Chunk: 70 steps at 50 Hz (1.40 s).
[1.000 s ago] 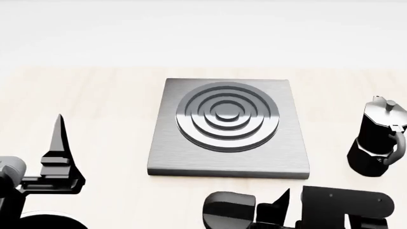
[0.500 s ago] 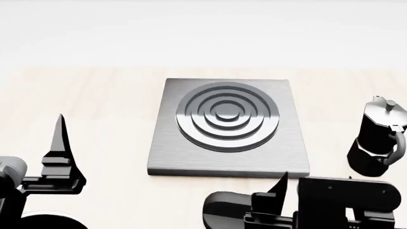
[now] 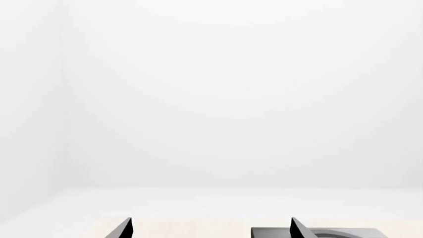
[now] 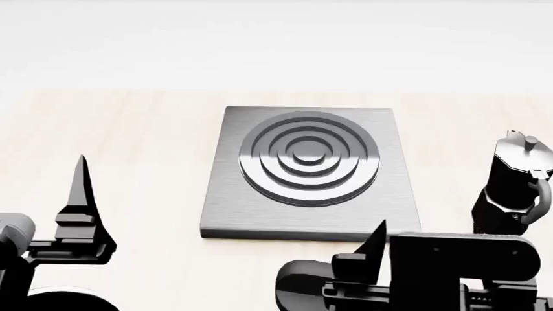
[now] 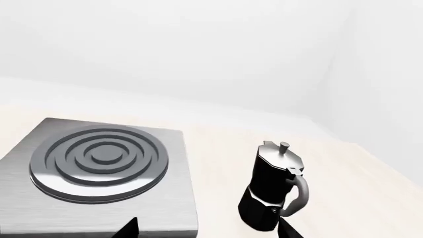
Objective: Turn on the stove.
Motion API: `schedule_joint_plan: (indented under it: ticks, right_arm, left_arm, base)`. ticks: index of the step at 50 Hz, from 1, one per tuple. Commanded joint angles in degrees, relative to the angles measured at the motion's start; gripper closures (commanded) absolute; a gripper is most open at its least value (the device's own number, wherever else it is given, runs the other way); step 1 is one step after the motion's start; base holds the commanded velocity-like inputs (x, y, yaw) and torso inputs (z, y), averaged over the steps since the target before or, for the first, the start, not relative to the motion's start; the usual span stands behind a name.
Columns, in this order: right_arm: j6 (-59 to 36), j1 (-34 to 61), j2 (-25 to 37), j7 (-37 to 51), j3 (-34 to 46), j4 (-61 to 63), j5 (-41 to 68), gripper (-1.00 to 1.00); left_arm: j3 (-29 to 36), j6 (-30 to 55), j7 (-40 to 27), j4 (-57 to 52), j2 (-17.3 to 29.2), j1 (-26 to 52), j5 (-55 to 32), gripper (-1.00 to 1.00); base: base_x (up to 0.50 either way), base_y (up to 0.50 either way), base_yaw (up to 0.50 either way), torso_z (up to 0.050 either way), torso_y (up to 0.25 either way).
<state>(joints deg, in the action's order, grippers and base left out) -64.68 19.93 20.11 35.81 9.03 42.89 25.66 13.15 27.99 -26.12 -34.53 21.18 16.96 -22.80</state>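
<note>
Tabletop (image 4: 129, 142) is pale light wood, flat, matte, running to a white far wall.

Stove (image 4: 311, 172) sits at centre of the table: flat square slab of brushed grey metal with rounded corners, edges roughly square to the table, near edge facing the robot. Raised burner of concentric dark rings sits slightly far of the slab's middle. No long axis to speak of, it's square. Round black knob visible at its near edge in the head view, partly behind the right gripper. In the right wrist view the stove (image 5: 99, 168) is left of the pot, well apart.

Right arm body (image 4: 458, 265) is a black boxy block at near right, just near of the stove's near right corner and overlapping the pot's base in the head view.

Moka pot (image 4: 516, 188) stands upright right of the stove, glossy black, faceted body, lid knob on top, handle on its right near side.

Left gripper (image 4: 82, 207): black, pointed wedge fingers, near left, well clear of the stove. Left wrist view shows two finger tips (image 3: 124, 229) wide apart with nothing between them: released, empty.

Right gripper (image 5: 208, 229): two dark tips at the frame edge, spread apart, nothing gripped. One pointed finger (image 4: 373, 243) shows in the head view, just near of the stove's near edge; contact can't be judged.
</note>
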Motion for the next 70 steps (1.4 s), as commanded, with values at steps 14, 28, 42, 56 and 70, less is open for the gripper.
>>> schedule_joint_plan:
  ticks: [14, 28, 42, 56, 70]
  right_arm:
    - [-1.8, 2.33, 1.14, 2.51, 3.07, 4.21, -1.23, -1.0]
    - [-2.86, 3.56, 1.52, 3.7, 4.7, 5.81, -1.69, -1.0]
    - [-4.69, 5.25, 2.14, 4.96, 6.87, 7.57, -2.17, -1.0]
    - [-5.51, 6.55, 2.6, 5.73, 8.45, 9.23, -2.3, -1.0]
    - [-5.83, 7.64, 3.31, 6.81, 9.95, 10.83, -2.82, -1.0]
  left_arm:
    - [0.29, -0.14, -0.21, -0.01, 0.28, 0.06, -0.41, -1.0]
    - [0.57, -0.04, -0.6, -0.37, 0.35, 0.06, -0.52, -1.0]
    - [0.71, 0.08, -0.81, -0.41, 0.54, 0.29, -0.71, -1.0]
    - [0.8, 0.19, -1.08, -0.98, 0.83, 0.21, -0.96, -1.0]
    - [1.02, 0.13, -1.3, -1.29, 1.01, 0.16, -1.07, -1.0]
  base:
    - [0.0, 0.0, 0.0, 0.0, 0.0]
    - [0.0, 0.0, 0.0, 0.0, 0.0]
    - [0.0, 0.0, 0.0, 0.0, 0.0]
    - [0.0, 0.0, 0.0, 0.0, 0.0]
    - [0.0, 0.0, 0.0, 0.0, 0.0]
